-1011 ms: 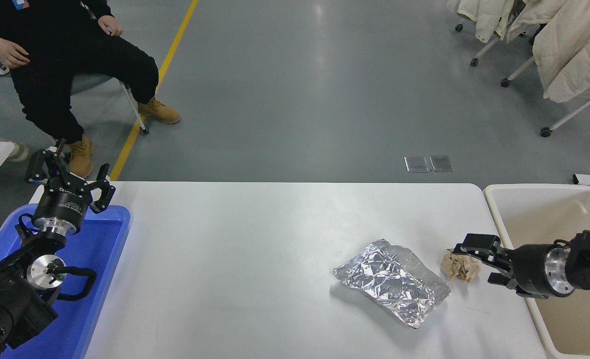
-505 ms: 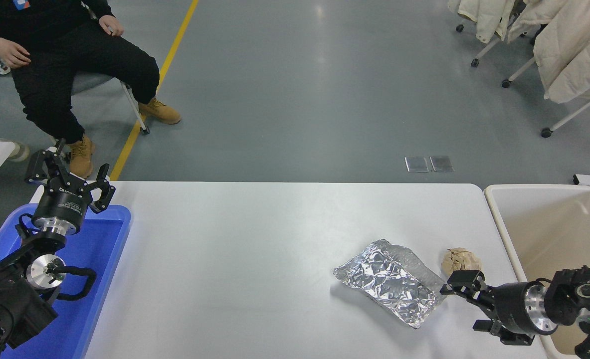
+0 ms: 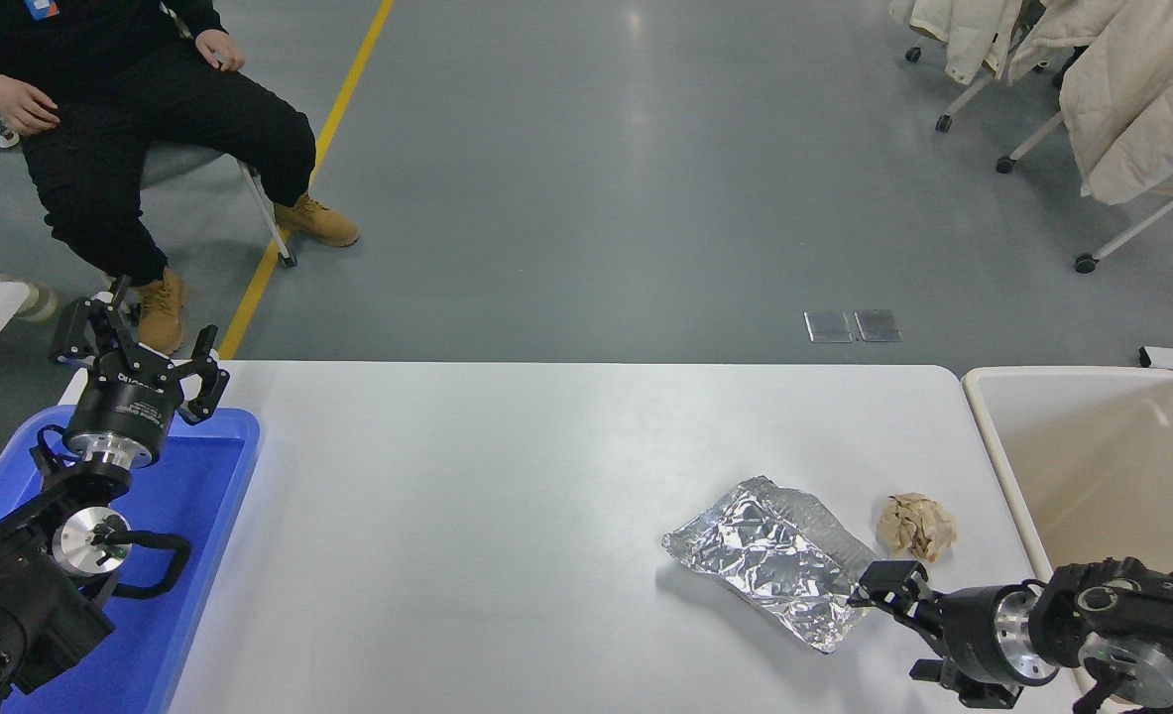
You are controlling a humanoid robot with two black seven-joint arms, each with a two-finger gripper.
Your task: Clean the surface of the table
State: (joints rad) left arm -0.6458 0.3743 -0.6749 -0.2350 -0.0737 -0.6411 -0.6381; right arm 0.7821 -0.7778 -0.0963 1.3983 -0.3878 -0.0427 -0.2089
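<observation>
The white table surface (image 3: 497, 496) holds a crumpled sheet of silver foil (image 3: 774, 560) and, just right of it, a small crumpled brown paper ball (image 3: 916, 526). My right gripper (image 3: 901, 625) is open and empty, low at the table's front right, with its upper finger at the foil's near right edge. The paper ball lies apart from it, farther back. My left gripper (image 3: 135, 347) is open and parked over the blue tray at the lower left.
A blue plastic tray (image 3: 209, 516) sits at the table's left end. A beige rectangular bin (image 3: 1112, 466) stands off the right end. A seated person (image 3: 150, 109) is at the far left, and chairs with coats (image 3: 1131, 89) at the far right.
My right gripper has moved from beside the paper ball toward the table's front edge and left, to the foil's near right edge. The foil, the paper ball and the left arm have not moved.
</observation>
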